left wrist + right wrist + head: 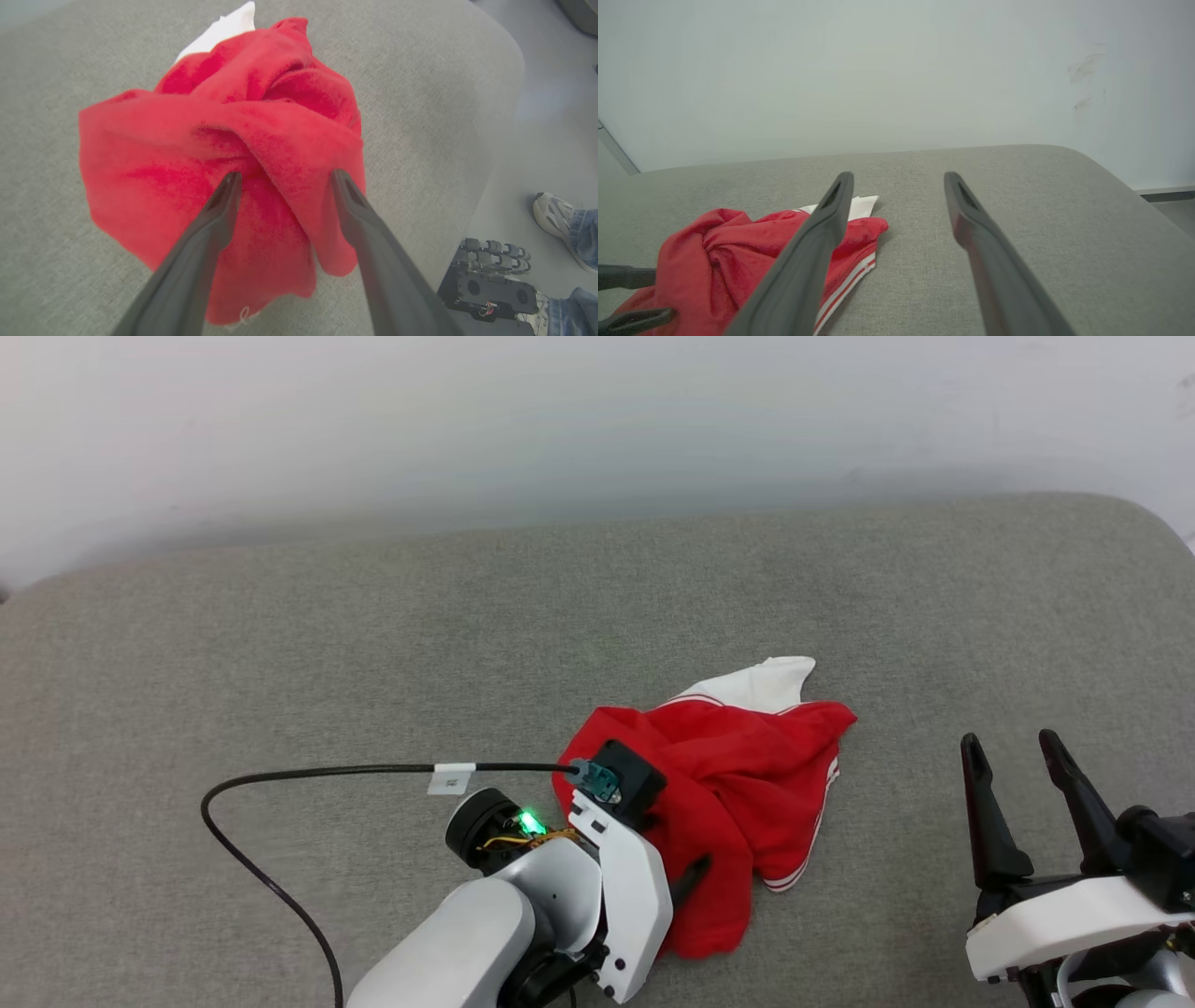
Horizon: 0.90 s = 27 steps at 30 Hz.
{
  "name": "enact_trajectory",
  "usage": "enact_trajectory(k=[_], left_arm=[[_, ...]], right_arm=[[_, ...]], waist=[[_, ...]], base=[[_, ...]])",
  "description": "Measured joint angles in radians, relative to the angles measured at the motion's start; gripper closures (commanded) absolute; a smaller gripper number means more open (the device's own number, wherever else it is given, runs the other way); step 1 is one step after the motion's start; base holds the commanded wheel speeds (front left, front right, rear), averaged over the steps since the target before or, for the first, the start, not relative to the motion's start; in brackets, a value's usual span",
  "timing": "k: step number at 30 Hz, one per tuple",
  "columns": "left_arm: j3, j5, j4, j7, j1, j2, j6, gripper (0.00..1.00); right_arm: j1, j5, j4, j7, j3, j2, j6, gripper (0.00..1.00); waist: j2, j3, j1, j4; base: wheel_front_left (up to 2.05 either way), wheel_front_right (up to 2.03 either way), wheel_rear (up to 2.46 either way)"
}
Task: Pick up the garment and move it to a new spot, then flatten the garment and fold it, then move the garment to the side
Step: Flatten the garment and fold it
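Note:
The garment [738, 784] lies crumpled in a red heap on the grey cushion, with a white sleeve [766, 683] sticking out at the back and striped trim along its right side. My left gripper [286, 176] is coming down just above the heap, open, its two fingers straddling a raised fold of red fabric. From the head view one of its dark fingers [693, 875] shows beside the white wrist. My right gripper [1011, 742] stands open over bare cushion to the right of the garment [714, 252], holding nothing.
The grey cushion [280, 644] stretches wide to the left and back, against a pale wall [560, 420]. A black cable [280, 775] loops over the left side. Off the rounded right edge are a person's shoe [553, 217] and a dark device [490, 284] on the floor.

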Motion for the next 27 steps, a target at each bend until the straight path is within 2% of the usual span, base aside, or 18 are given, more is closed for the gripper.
enact_trajectory(k=[1, 2, 3, 4, 10, 13, 19, 24, 27], left_arm=[[-0.009, -0.008, 0.008, 0.022, -0.006, 0.003, -0.001, 0.0], [-0.017, -0.019, 0.016, 0.046, -0.012, 0.007, -0.002, 0.15], [-0.022, -0.028, 0.018, 0.057, -0.017, 0.011, -0.005, 0.62], [-0.027, -0.032, 0.018, 0.063, -0.022, 0.015, -0.006, 1.0], [-0.015, -0.033, 0.007, 0.033, -0.06, 0.038, -0.008, 1.0], [0.036, -0.028, -0.02, -0.017, -0.063, 0.071, 0.023, 1.0], [0.182, -0.035, -0.117, -0.099, 0.002, 0.186, 0.135, 1.0], [0.315, -0.094, -0.165, -0.125, 0.172, 0.277, 0.249, 1.0], [0.385, -0.144, -0.154, -0.148, 0.299, 0.3, 0.304, 1.0]], right_arm=[[-0.002, 0.002, 0.004, -0.004, -0.002, 0.0, 0.0, 0.0], [-0.003, 0.004, 0.009, -0.006, -0.003, 0.0, 0.0, 0.0], [-0.003, 0.007, 0.013, -0.013, -0.004, 0.0, 0.0, 0.0], [-0.006, 0.009, 0.018, -0.016, -0.004, 0.0, 0.0, 0.0], [-0.023, 0.026, 0.045, -0.042, -0.007, 0.0, 0.0, 0.0], [-0.024, 0.027, 0.057, -0.05, -0.013, 0.0, 0.0, 0.0], [-0.024, 0.022, 0.063, -0.052, -0.028, 0.0, 0.0, 0.0], [-0.024, 0.01, 0.056, -0.045, -0.034, 0.0, 0.0, 0.0], [-0.024, 0.007, 0.049, -0.039, -0.032, 0.0, 0.0, 0.0]], waist=[[0.0, 0.007, 0.0001, -0.006], [0.0, 0.014, 0.0001, -0.012], [0.0, 0.021, 0.0001, -0.017], [0.0, 0.028, 0.0001, -0.023], [0.0, 0.056, 0.0001, -0.035], [0.0, 0.055, 0.0, -0.027], [0.0, 0.041, 0.0001, 0.006], [0.0, 0.032, 0.0, 0.037], [0.0, 0.026, 0.0, 0.049]], base=[[0.0, 0.0, 0.0], [0.0, 0.0, 0.0], [0.0, 0.0, 0.0], [0.0, 0.0, 0.0], [0.0, 0.0, 0.0], [0.0, 0.0, 0.0], [0.0, 0.0, 0.0], [0.0, 0.0, 0.0], [0.0, 0.0, 0.0]])
